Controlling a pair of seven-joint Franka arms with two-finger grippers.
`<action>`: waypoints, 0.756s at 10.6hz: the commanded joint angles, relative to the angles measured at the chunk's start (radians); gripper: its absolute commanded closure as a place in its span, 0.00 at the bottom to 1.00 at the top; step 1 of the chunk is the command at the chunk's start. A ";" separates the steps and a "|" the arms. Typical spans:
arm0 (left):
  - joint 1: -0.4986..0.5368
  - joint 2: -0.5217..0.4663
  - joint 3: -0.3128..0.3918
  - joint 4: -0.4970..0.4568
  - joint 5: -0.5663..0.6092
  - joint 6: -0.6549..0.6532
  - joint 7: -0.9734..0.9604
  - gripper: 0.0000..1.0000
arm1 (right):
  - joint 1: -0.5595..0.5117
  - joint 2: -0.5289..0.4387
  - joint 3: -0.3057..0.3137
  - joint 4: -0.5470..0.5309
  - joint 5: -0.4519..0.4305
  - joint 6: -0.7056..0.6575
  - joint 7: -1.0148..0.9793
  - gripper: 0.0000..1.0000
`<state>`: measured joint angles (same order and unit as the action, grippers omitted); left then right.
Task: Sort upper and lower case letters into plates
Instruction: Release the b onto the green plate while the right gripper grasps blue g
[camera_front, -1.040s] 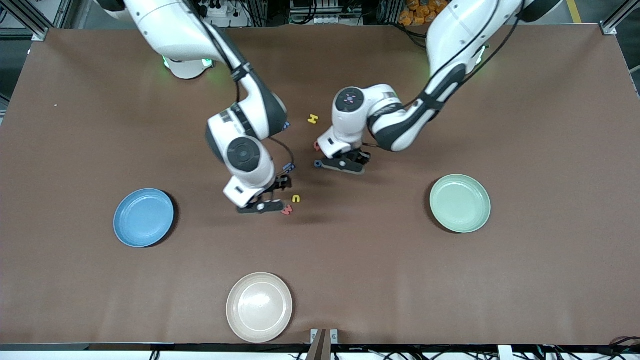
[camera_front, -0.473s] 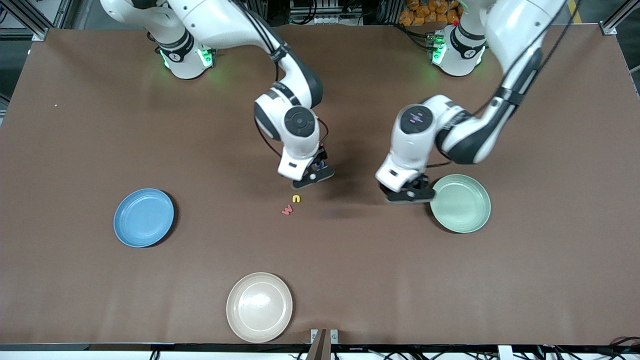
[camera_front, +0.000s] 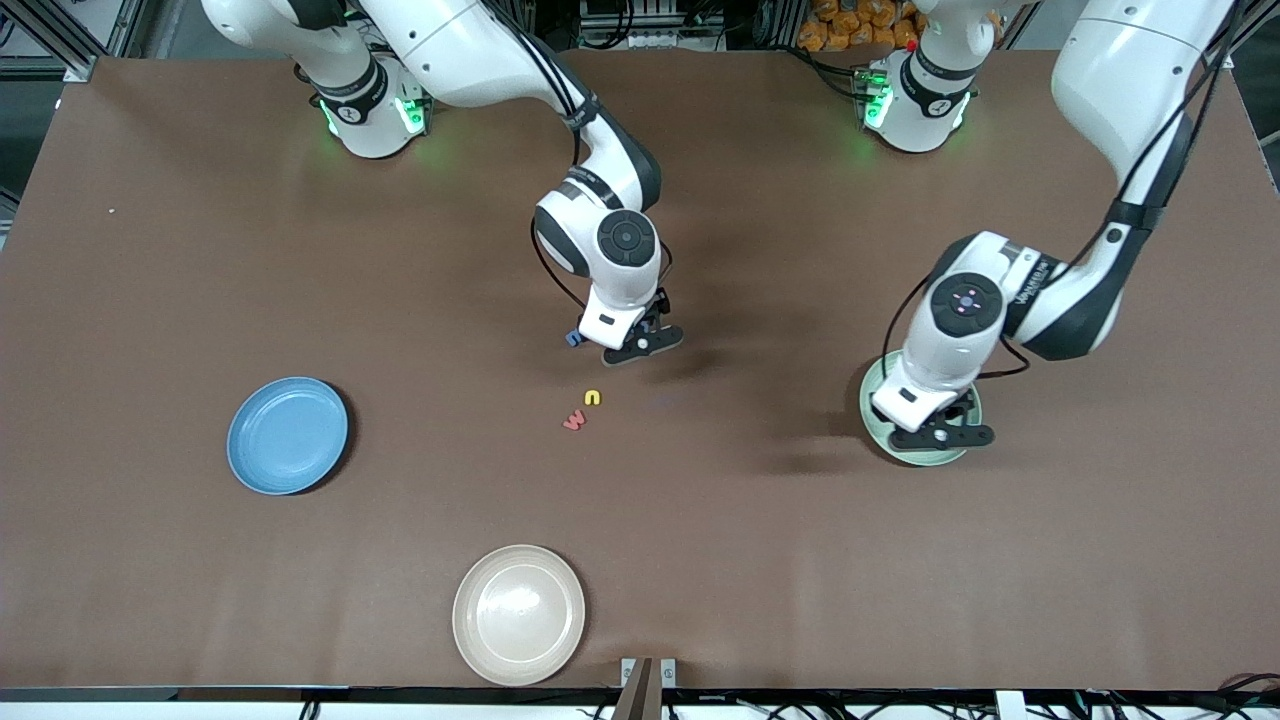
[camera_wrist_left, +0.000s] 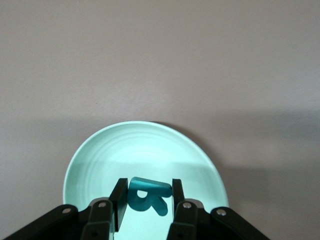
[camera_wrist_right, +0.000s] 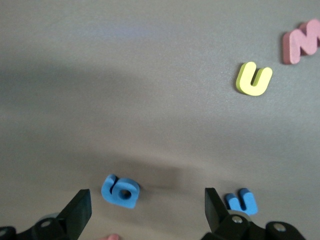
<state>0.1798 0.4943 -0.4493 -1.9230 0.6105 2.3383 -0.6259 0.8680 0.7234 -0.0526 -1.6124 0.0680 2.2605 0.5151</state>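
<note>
Hovering over the mint green plate (camera_front: 925, 455) toward the left arm's end of the table, the left gripper (camera_wrist_left: 146, 206) pinches a teal letter R (camera_wrist_left: 147, 194) between its two fingers (camera_wrist_left: 119, 202). The R hangs above the plate's bare floor, its flat face toward the wrist camera and its long axis running across the gap between the fingers.

Over the middle of the table, the right gripper (camera_wrist_right: 145, 212) hangs with its fingers (camera_wrist_right: 79, 211) spread wide around nothing. Directly below it in the right wrist view lie a blue letter g (camera_wrist_right: 120, 190) and a second small blue letter (camera_wrist_right: 241, 201), partly cut off by a finger; a pink scrap at that view's edge is too little to name. In the front view the gripper and wrist hide most of this cluster.

Nearer the front camera than that gripper, a yellow letter u (camera_front: 593, 397) and a red-pink letter w (camera_front: 574, 421) lie flat just beside each other, apart from both plates.

Three plates sit on the brown table (camera_front: 200, 250): the mint one, a sky blue plate (camera_front: 287, 435) toward the right arm's end, holding nothing, and a beige-cream plate (camera_front: 519, 614) closest to the front camera. Five letters can be counted for certain: one teal, two blue, one yellow, one red-pink.
</note>
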 joint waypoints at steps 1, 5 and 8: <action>-0.011 0.001 0.031 -0.002 0.019 -0.001 0.032 0.01 | 0.020 0.025 -0.006 0.002 0.058 0.056 0.121 0.00; -0.022 -0.014 0.018 0.093 -0.066 -0.153 0.072 0.00 | 0.031 0.028 -0.006 0.002 0.067 0.045 0.265 0.00; -0.022 -0.039 0.011 0.211 -0.231 -0.327 0.199 0.00 | 0.031 0.030 -0.006 0.000 0.067 0.045 0.347 0.00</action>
<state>0.1623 0.4846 -0.4401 -1.7538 0.4414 2.0880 -0.4821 0.8904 0.7510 -0.0521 -1.6138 0.1152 2.3053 0.8190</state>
